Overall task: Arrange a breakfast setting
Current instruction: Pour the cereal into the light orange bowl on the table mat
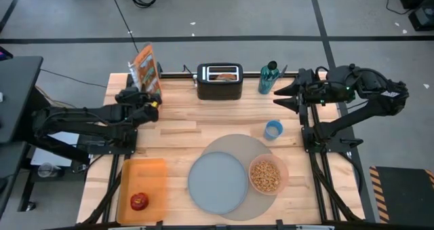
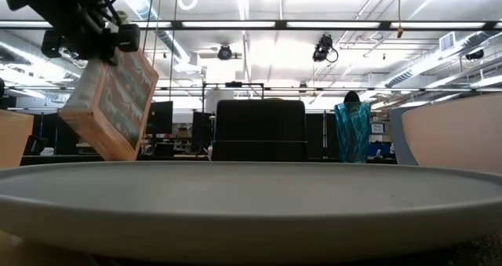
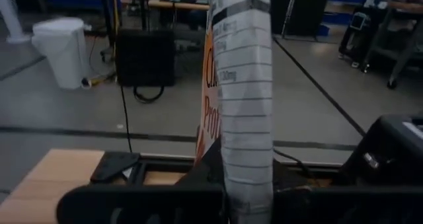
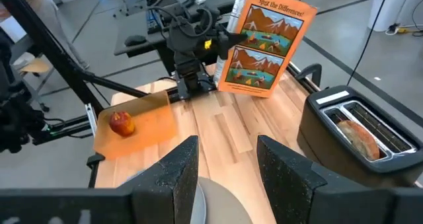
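My left gripper (image 1: 148, 93) is shut on an orange cereal box (image 1: 146, 68) at the table's far left; the box also shows in the right wrist view (image 4: 264, 42) and tilted in the low view (image 2: 110, 105). My right gripper (image 4: 225, 161) is open and empty above the far right of the table (image 1: 285, 94). The grey-blue plate (image 1: 217, 182) and the pink bowl (image 1: 267, 176), filled with cereal, sit on the round grey mat (image 1: 237, 148). The small blue cup (image 1: 273, 129) stands beside the mat. The red apple (image 1: 139, 201) lies on an orange tray (image 1: 146, 176). A tan bagel (image 4: 360, 138) sticks up from the toaster (image 1: 220, 82). The spoon is out of view. My left gripper pinches the box's two broad faces between its fingers, at the narrow side panel (image 3: 246, 164) that faces the arm. The fingers come nearly level from the table's near side. The box stands tilted; I cannot tell whether its lower edge (image 2: 118, 154) touches the table.
A teal bottle (image 1: 268, 77) stands at the far edge, right of the toaster and close to my right gripper. Bare wood lies between the toaster and the mat (image 1: 203, 125).
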`<state>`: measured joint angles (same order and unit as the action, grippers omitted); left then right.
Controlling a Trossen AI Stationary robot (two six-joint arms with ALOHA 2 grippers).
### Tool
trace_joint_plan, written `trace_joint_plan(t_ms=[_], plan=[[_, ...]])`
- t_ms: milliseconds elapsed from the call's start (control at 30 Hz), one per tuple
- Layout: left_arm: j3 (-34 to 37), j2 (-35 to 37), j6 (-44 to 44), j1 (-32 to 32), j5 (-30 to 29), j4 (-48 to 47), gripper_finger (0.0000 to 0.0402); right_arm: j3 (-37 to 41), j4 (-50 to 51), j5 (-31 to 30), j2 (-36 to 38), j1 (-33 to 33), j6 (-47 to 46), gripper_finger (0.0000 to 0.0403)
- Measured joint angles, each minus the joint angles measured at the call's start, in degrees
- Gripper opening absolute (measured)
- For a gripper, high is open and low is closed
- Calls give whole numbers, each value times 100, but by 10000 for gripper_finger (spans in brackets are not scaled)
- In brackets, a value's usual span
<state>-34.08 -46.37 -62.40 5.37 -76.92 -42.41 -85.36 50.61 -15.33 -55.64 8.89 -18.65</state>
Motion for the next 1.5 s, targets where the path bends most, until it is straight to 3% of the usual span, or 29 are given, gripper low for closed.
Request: trace_joint_plan(t_ms=[533, 833, 1167, 1300, 1500], plan=[[669, 0, 162, 451, -645, 96, 13, 0, -2, 342, -29, -384, -383, 162], [1296, -2, -574, 673, -624, 127, 13, 0, -199, 381, -76, -426, -595, 162], [1298, -4, 157, 673, -613, 109, 16, -2, -268, 456, -192, -426, -739, 162], [1298, -7, 297, 673, -507, 102, 40, -2, -310, 514, -267, -426, -744, 162], [1298, -7, 526, 673, -321, 126, 108, -2, -350, 650, -347, -426, -820, 162]])
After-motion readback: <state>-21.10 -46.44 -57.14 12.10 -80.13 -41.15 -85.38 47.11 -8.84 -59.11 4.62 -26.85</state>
